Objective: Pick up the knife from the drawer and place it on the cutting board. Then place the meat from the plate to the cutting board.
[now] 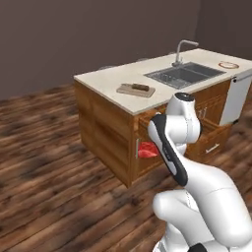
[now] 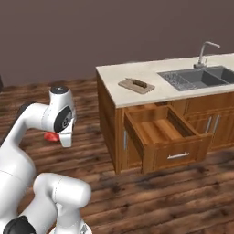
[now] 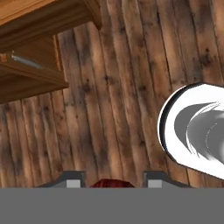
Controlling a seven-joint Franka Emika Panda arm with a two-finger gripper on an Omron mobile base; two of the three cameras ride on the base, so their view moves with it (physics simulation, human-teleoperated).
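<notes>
Pinching the flat red raw meat (image 3: 111,183), end effector (image 3: 113,180) is hanging over the floor while I'm seeing the dark-handled knife (image 2: 139,83) already lying on the light-brown wooden cutting board (image 2: 132,87).

Dark plank floor (image 1: 59,147), mauve wall (image 1: 74,34)

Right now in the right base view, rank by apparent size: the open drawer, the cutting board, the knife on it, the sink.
1. drawer and sink: close in apparent size, the sink runs off-frame; unranked
2. cutting board
3. knife, smallest
</notes>
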